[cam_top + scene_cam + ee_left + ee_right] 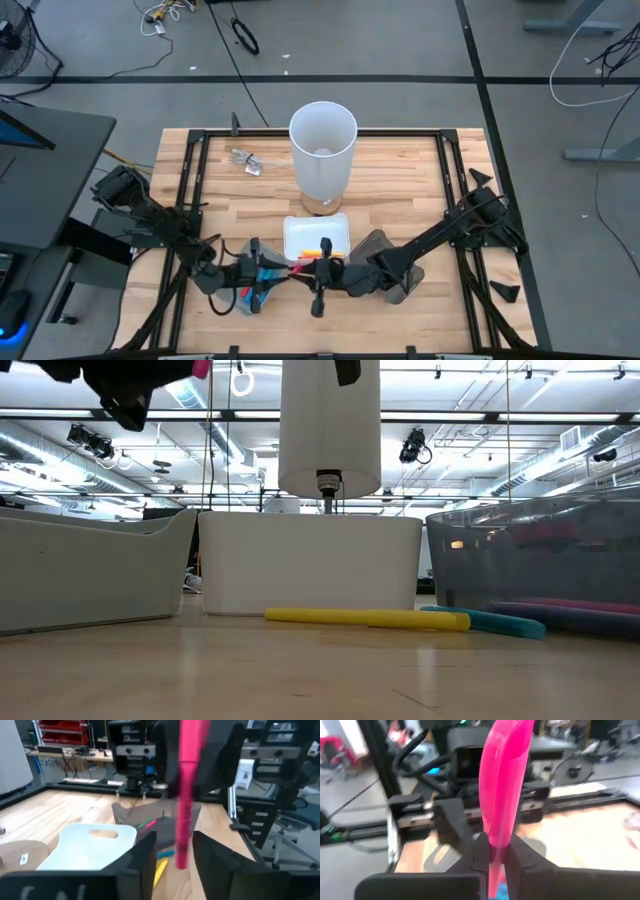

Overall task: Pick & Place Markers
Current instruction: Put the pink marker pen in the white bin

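Right gripper's (492, 857) jaws clamp the pink marker (502, 790); left gripper's (172, 852) stand apart around it.

Even, bright overhead light fills the scene; ceiling strip lights (90, 422) glare white in the low view. Shadows on the counter (400, 170) are soft and short. In the right wrist view the pink marker (502, 795), pinched between the jaws, is fairly sharp, but the room beyond them is smeared and out of focus. The left wrist view is soft, the marker ahead of its jaws blurred.
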### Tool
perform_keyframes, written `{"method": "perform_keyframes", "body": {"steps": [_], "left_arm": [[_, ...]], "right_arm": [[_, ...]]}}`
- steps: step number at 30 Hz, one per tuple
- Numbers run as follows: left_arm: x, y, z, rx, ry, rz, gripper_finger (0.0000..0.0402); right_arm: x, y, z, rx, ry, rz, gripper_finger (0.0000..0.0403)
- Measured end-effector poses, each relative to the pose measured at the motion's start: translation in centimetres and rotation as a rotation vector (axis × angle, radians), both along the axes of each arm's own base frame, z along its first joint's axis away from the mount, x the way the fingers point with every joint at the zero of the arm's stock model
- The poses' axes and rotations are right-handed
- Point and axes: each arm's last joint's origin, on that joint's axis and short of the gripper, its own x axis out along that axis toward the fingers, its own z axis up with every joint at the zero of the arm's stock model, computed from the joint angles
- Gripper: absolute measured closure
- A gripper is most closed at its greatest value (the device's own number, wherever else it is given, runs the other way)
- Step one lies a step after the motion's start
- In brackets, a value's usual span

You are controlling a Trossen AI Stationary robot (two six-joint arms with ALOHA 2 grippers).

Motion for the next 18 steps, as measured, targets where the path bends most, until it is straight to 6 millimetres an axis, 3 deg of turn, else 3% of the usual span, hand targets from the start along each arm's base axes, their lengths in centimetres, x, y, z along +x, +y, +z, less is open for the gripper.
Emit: {"method": "perform_keyframes", "body": {"steps": [7, 18], "left_arm": [[-0.1, -0.1, -1.1, -0.043, 0.089, -0.065, 0.0236], [-0.2, -0.3, -1.8, -0.141, 0.170, -0.173, 0.0241]], "right_arm": [[-1.0, -0.9, 0.7, -0.009, 0.150, 0.064, 0.0381], [-1.6, -5.3, 2.3, -0.030, 0.439, 0.034, 0.0381]]}}
